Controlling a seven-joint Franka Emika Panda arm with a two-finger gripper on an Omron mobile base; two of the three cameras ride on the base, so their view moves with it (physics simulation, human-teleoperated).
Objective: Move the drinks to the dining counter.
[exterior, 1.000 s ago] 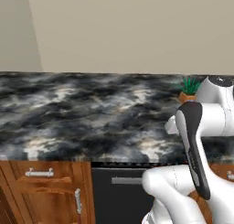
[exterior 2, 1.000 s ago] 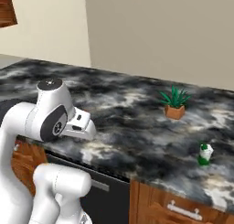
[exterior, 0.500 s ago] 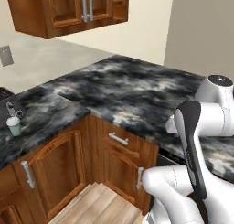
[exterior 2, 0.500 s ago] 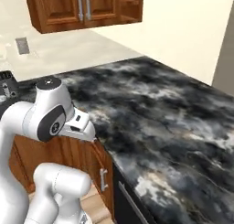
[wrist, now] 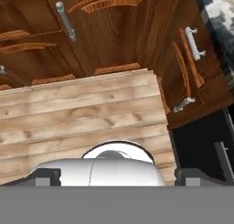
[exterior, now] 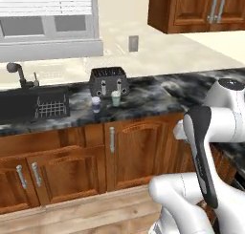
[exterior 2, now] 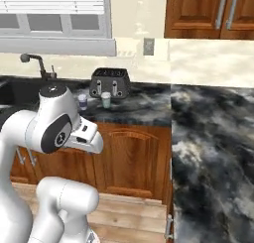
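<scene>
Cups at risk: with the jaws wide apart, holding nothing and pointed at the floor, any reach must cross to the far worktop, where purple cup and green cup crowd the toaster, inviting a knock-over.

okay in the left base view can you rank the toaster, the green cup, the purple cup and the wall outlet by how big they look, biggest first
1. Toaster, clearly the largest.
2. Wall outlet and green cup look about alike; the outlet sits farther back, so I won't rank them.
3. Purple cup, slightly smaller than the green cup beside it.
</scene>
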